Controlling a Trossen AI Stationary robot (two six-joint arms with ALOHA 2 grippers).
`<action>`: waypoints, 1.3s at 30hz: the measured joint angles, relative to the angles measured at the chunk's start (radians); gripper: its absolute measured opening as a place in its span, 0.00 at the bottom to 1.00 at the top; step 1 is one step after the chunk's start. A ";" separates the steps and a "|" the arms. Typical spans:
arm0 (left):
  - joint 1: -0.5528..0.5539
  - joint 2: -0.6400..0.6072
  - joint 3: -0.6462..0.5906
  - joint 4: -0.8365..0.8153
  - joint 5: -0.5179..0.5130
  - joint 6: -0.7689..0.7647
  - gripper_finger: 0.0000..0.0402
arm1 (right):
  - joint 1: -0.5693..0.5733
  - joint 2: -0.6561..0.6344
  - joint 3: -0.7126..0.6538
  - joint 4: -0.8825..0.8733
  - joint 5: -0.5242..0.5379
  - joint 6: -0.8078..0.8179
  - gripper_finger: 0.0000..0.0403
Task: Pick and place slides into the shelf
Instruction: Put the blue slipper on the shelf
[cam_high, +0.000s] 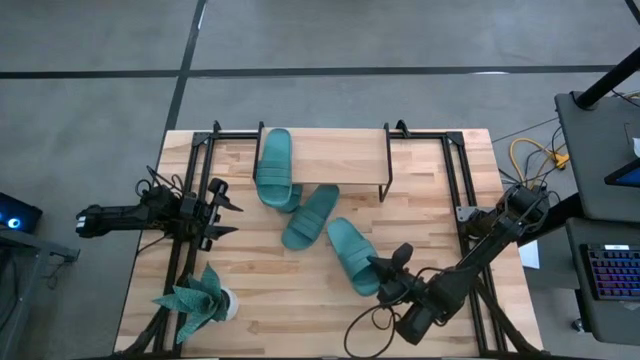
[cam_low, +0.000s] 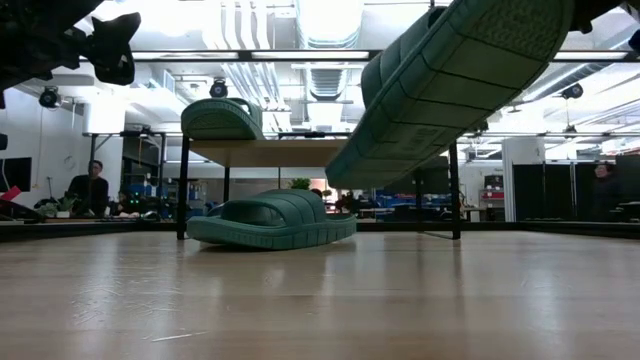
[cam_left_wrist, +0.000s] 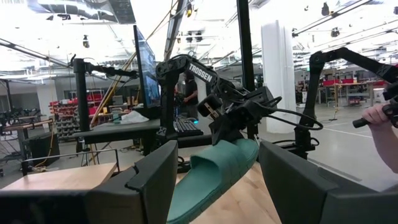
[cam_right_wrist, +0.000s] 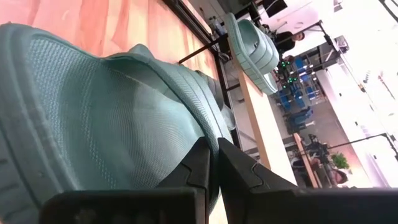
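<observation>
R gripper carrying 1 slide up off the table; shelf drop is next.

R gripper (cam_high: 389, 277), near-right of the wooden table (cam_high: 300, 315), is clamped on the strap end of a teal slide (cam_high: 350, 255); low view shows it lifted and tilted, clear of the tabletop. L gripper (cam_high: 222, 209) waits at the left edge, fingers wide apart, holding nothing. 1 slide (cam_high: 275, 165) already lies on the shelf (cam_high: 340, 160) at far centre; another (cam_high: 310, 215) lies on the table just in front, partly under it. 4 slides in view. Next, my guess: swing the held slide far-left, level it, set it on the plank beside the first. Potted plant (cam_high: 200, 298) near-left. Room behind: workshop w/ racks, monitors, ppl seated far off.
</observation>
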 joint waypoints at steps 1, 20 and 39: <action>0.000 0.000 0.000 0.000 0.000 0.000 0.53 | 0.000 0.000 0.001 0.000 0.000 -0.001 0.03; 0.000 0.000 0.000 0.000 0.000 0.000 0.53 | 0.000 -0.024 0.001 0.001 0.023 -0.053 0.03; 0.000 0.000 0.000 0.000 0.000 0.000 0.53 | -0.010 -0.051 0.001 0.010 0.146 -0.080 0.03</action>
